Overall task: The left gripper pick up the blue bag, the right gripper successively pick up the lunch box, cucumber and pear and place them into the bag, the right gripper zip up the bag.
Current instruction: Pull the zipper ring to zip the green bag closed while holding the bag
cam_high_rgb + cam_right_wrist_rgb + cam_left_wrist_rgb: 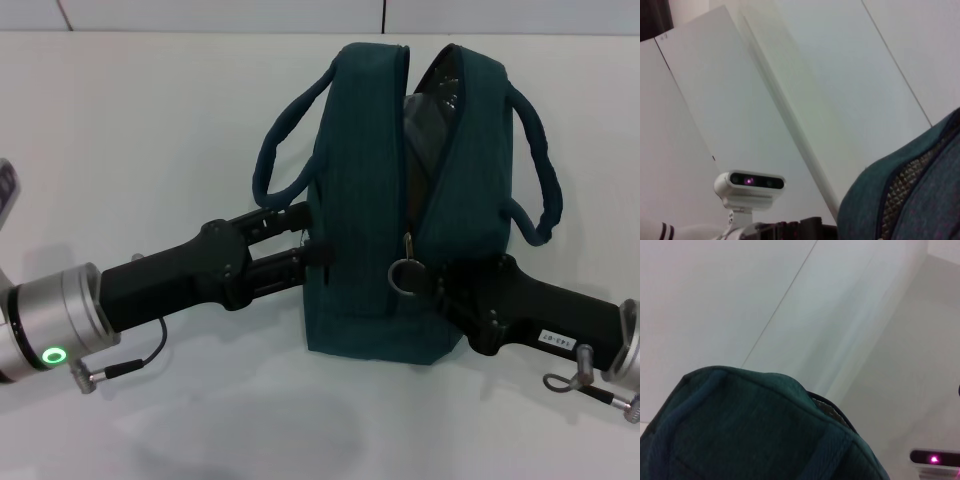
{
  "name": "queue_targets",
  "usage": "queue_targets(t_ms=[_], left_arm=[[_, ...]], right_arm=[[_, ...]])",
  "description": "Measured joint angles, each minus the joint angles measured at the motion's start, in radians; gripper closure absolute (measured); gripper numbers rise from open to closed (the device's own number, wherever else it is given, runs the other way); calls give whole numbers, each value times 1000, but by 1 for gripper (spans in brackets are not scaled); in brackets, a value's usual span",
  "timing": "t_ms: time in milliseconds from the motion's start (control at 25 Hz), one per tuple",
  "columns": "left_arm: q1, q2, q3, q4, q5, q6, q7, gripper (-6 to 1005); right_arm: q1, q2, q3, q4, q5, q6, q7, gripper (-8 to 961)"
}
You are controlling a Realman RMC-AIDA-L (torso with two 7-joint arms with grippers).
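The blue bag (370,220) stands upright on the white table (150,140), its top gaping and showing silver lining (432,110). The zip is closed along the lower front, and the ring zipper pull (405,275) hangs there. My left gripper (305,243) reaches in from the left, its two fingers open at the bag's side panel below a handle (275,150). My right gripper (445,285) sits against the bag's front right, right beside the ring pull. The bag also fills part of the left wrist view (755,430) and the right wrist view (910,200). Lunch box, cucumber and pear are out of view.
The table runs back to a white wall (300,15). The bag's second handle (535,150) loops out on the right. Cables hang under both wrist cuffs (140,365). My left wrist camera (750,182) shows in the right wrist view.
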Motion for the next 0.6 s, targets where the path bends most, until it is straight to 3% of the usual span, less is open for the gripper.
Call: queue_targets(t_ms=[600], left_arm=[[1, 1, -3, -1, -3, -2, 0, 264]], right_arm=[[-14, -9, 26, 30, -2, -42, 4, 932]])
